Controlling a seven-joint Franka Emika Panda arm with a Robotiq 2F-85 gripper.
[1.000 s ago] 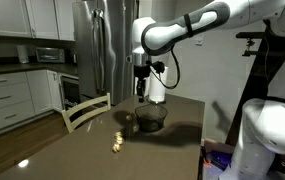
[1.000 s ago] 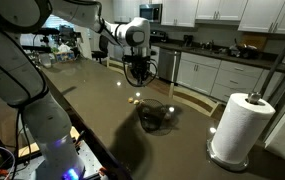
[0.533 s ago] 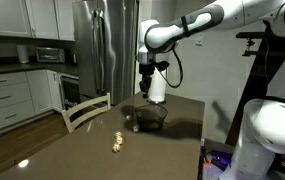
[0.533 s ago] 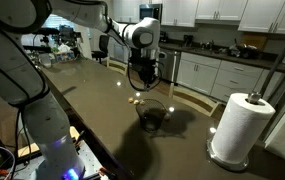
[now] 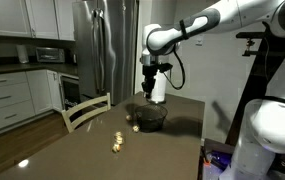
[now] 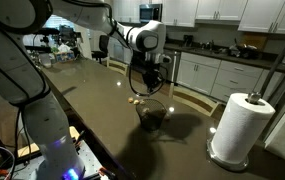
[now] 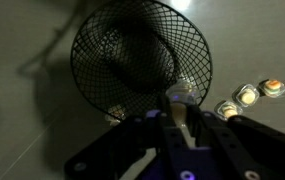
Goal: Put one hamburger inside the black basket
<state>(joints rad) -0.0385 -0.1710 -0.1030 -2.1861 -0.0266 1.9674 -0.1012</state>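
My gripper (image 7: 182, 108) above the black basket (image 7: 112, 60).
My fingers are clamped on one hamburger (image 7: 180, 94), which sits over the basket's rim; spare hamburgers (image 7: 247, 95) lie just beside the basket.

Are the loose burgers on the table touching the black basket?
One seems to be. In an exterior view, the nearest burger shows right against the basket.

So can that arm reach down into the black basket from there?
Probably yes: the gripper hangs just over the basket, whose top is open, and nothing shows between them.
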